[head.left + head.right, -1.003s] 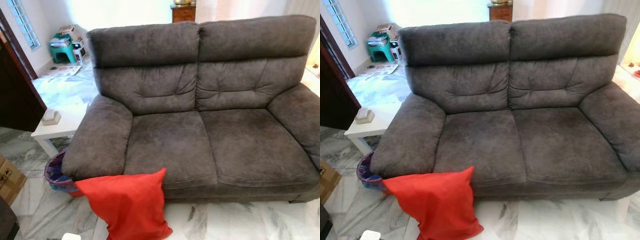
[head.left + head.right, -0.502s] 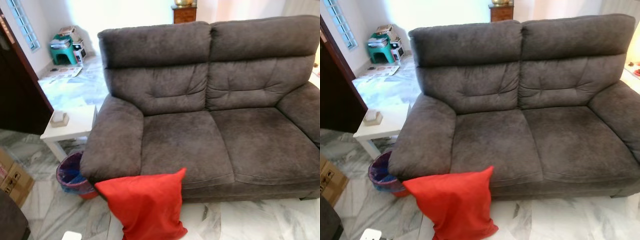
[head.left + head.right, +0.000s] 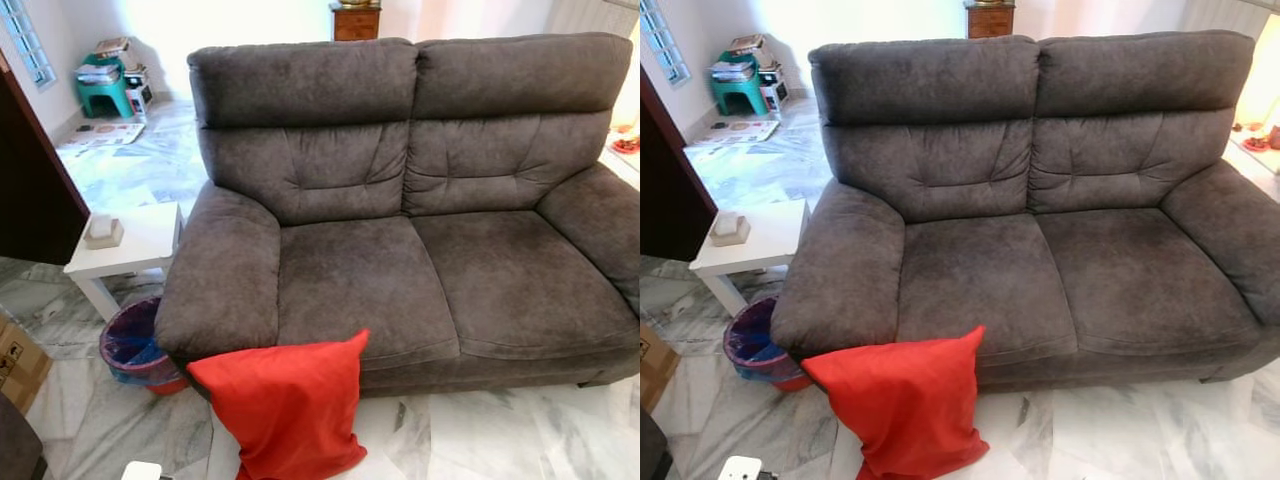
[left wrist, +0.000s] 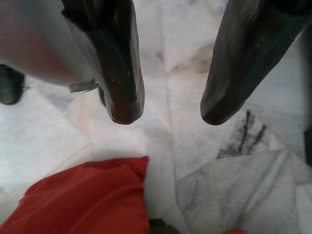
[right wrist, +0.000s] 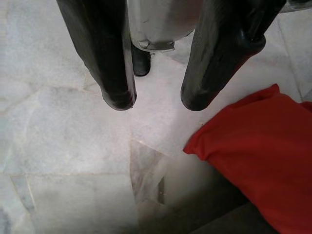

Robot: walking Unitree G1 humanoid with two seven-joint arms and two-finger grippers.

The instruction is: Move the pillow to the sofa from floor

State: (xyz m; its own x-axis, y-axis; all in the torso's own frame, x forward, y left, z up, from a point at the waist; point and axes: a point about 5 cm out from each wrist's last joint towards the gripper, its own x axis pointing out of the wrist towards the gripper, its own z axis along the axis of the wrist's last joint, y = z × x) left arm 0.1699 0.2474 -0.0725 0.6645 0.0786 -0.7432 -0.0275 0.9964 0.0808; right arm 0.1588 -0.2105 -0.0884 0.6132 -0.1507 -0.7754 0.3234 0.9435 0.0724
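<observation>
Left eye view has the red pillow [image 3: 285, 405] standing on the marble floor [image 3: 480, 440], leaning against the near front edge of the grey sofa [image 3: 400, 250], just below its left arm. Both seats are bare. It looks light and soft, with a smooth cloth cover that may slip, so it should squash and sag when lifted; taking it from both sides at mid-height, or pinching an upper corner, seems the safest hold. Over the floor beside it, the left gripper [image 4: 165, 109] hangs with fingers spread wide, holding nothing. Likewise the right gripper [image 5: 153, 100] is parted and empty. A cardboard box [image 3: 15, 360] at far left bears printing too small to read.
</observation>
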